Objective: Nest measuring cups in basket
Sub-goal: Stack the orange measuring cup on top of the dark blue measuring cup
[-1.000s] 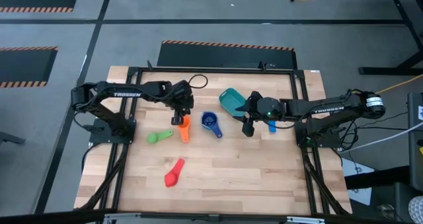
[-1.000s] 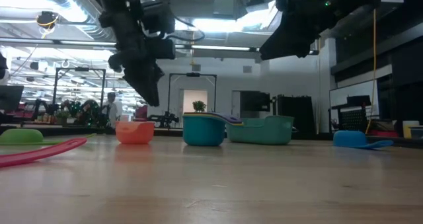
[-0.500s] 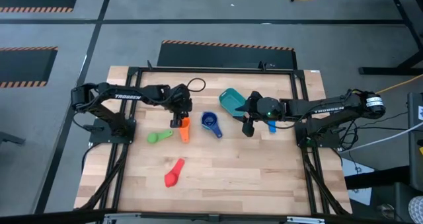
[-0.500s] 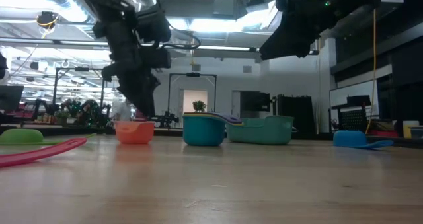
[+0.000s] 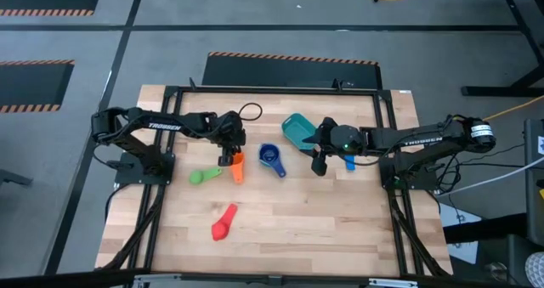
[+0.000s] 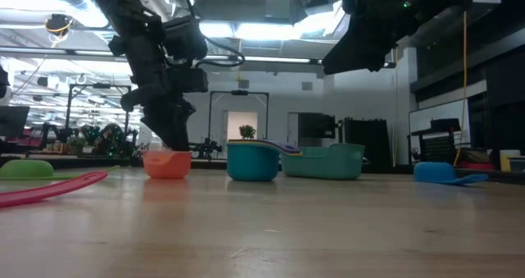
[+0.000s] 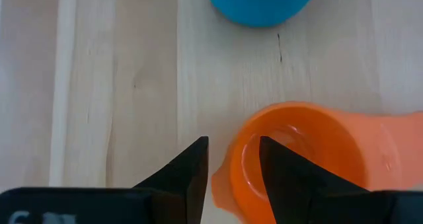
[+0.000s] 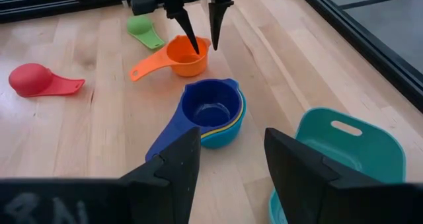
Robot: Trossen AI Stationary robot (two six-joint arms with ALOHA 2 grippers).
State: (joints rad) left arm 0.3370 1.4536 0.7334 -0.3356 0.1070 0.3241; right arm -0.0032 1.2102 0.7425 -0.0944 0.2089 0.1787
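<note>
An orange measuring cup (image 5: 237,166) stands bowl up on the table, left of centre. My left gripper (image 7: 231,145) is open and points down at it, one finger inside the bowl and one outside the rim. A dark blue cup (image 8: 211,106) sits nested in a yellow and a light blue one at mid-table. The teal basket (image 5: 298,128) lies behind them. A green cup (image 5: 202,175), a red cup (image 5: 224,223) and another light blue cup (image 5: 349,162) lie apart on the wood. My right gripper (image 5: 318,164) hangs open above the table, right of the nested cups. My left gripper straddles the orange cup's rim (image 7: 232,159) at the side away from its handle, coming from above and slanting down. One finger (image 7: 285,178) stands inside the bowl, the other (image 7: 190,174) outside. I cannot tell whether either finger touches the rim. The cup rests on the table.
The green cup's handle lies close to the orange cup. The nested cups stand a short way toward the table's right of the orange one. Bare wood stretches across the near half of the table (image 5: 323,228) around the red cup.
My left gripper has come down onto the orange cup, from well above it to level with its rim. The gap between its fingers looks the same. The cups and my right arm have kept still.
</note>
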